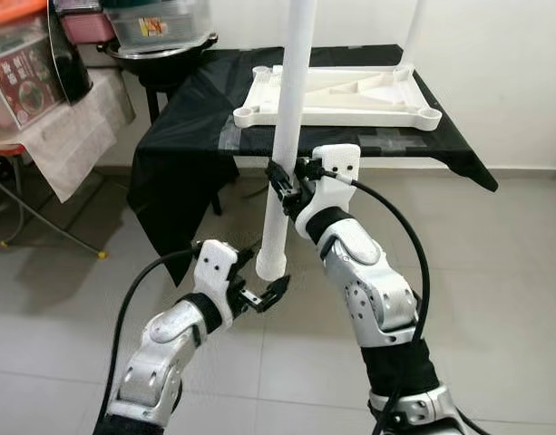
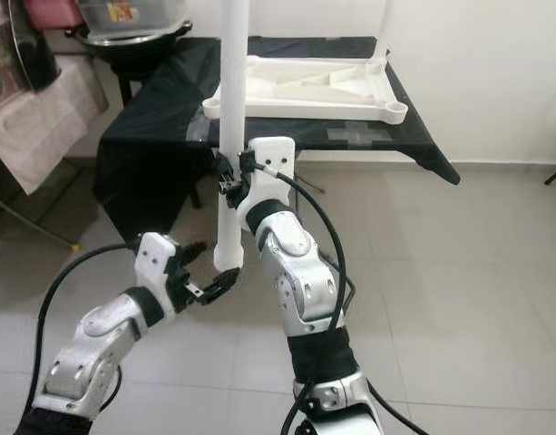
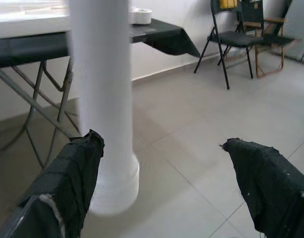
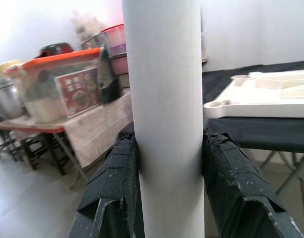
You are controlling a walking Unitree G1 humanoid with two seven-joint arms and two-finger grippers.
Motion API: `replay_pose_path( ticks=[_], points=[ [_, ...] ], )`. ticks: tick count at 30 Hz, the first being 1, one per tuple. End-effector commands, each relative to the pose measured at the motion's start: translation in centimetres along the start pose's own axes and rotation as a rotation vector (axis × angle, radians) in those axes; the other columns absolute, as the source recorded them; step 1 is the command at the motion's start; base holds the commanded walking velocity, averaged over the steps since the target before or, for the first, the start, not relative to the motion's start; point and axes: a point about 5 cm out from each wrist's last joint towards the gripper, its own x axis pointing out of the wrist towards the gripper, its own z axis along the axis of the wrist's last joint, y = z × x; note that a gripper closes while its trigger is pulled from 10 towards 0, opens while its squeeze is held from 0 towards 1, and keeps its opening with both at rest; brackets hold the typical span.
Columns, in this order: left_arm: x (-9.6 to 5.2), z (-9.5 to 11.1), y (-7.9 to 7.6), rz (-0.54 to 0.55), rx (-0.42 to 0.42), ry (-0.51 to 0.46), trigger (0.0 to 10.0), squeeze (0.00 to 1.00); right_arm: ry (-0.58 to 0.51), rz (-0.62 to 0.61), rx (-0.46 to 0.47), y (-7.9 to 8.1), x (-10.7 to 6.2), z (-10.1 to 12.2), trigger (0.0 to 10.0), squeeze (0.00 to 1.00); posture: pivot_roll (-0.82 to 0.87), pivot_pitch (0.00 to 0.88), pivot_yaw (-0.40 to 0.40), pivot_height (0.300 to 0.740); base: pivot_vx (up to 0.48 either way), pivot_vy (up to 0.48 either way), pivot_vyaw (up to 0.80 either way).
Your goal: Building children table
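A long white table leg stands upright in the air in front of me. My right gripper is shut on the leg around its middle; the right wrist view has both black fingers pressed against the leg. Just beside the leg's wider lower end my left gripper hangs open, and the leg's end sits by one of its fingers. The white tabletop lies upside down on a black-covered table, with another white leg standing up from its far corner.
A table with a white cloth, an orange-lidded box and stacked containers stands at the left. Grey tiled floor spreads around me. Folding chairs stand along the wall in the left wrist view.
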Motion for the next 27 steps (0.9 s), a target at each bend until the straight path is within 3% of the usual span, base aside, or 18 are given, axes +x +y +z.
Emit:
replay_pose_path(
  ticks=[1, 4, 13, 27],
  points=[
    [0.1, -0.7, 0.1, 0.014, 0.012, 0.031, 10.0, 0.00, 0.005, 0.038, 0.062, 1.5, -0.1, -0.4, 0.0, 0.00, -0.02, 0.000, -0.017, 0.740, 0.000, 0.000, 0.00],
    [0.8, -1.0, 0.6, 0.075, 0.032, 0.050, 10.0, 0.00, 0.017, 0.073, 0.077, 2.1, -0.1, -0.6, 0.0, 0.00, -0.02, 0.000, -0.017, 0.740, 0.000, 0.000, 0.00],
    [2.2, -0.8, 0.2, 0.089, 0.031, 0.039, 10.0, 0.00, 0.040, 0.101, 0.123, 2.6, -0.3, -0.9, 0.0, 0.00, -0.03, 0.000, -0.009, 0.740, 0.000, 0.000, 0.00],
    [2.9, -1.0, 1.2, 0.192, 0.023, 0.050, 10.0, 0.00, 0.052, 0.125, 0.133, 2.8, -0.4, -1.0, 0.0, 0.00, -0.03, 0.000, -0.011, 0.740, 0.000, 0.000, 0.00]
  ],
)
